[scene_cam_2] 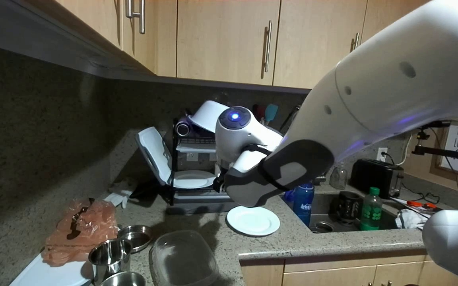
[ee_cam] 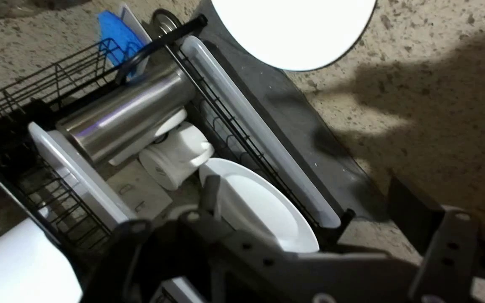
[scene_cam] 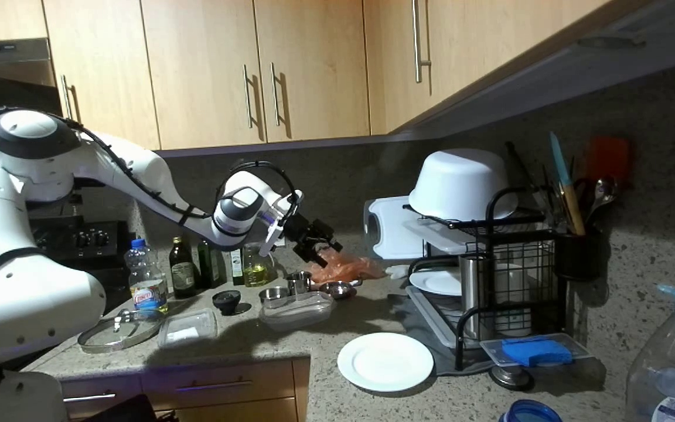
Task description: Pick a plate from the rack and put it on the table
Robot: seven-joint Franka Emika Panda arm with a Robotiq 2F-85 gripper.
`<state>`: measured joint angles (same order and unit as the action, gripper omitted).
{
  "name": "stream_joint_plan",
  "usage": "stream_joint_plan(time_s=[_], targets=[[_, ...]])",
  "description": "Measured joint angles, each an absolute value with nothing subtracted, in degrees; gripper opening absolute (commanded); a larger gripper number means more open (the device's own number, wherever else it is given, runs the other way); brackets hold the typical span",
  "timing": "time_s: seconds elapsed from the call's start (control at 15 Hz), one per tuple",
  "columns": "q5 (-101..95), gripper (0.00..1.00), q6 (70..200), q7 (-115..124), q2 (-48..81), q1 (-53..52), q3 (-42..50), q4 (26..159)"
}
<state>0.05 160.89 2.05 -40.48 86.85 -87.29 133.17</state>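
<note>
A white plate (scene_cam: 385, 361) lies flat on the speckled countertop (scene_cam: 329, 404) in front of the black wire rack (scene_cam: 516, 236). This plate also shows in an exterior view (scene_cam_2: 253, 221) and at the top of the wrist view (ee_cam: 297, 29). Another white plate (scene_cam: 437, 282) sits in the rack's lower level. It also shows in an exterior view (scene_cam_2: 194, 179) and in the wrist view (ee_cam: 267, 206), partly hidden by a finger. My gripper (scene_cam: 327, 253) is open and empty, raised above the counter and apart from the rack. Its spread fingers show in the wrist view (ee_cam: 312, 204).
A white bowl (scene_cam: 460, 181) is upside down on the rack top. A steel cylinder (ee_cam: 129, 111) and white mug (ee_cam: 175, 155) stand inside. A clear container (scene_cam: 296, 310), metal cups (scene_cam_2: 111, 254) and an orange bag (scene_cam_2: 82, 230) are on the counter. Cabinets (scene_cam: 314, 70) hang overhead.
</note>
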Motion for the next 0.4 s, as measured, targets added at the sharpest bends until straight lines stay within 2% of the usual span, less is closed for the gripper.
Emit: stream_joint_plan(time_s=[0.4], targets=[[-4.0,1.0,168.9,0.1,-29.3,80.4,-81.7,138.4]])
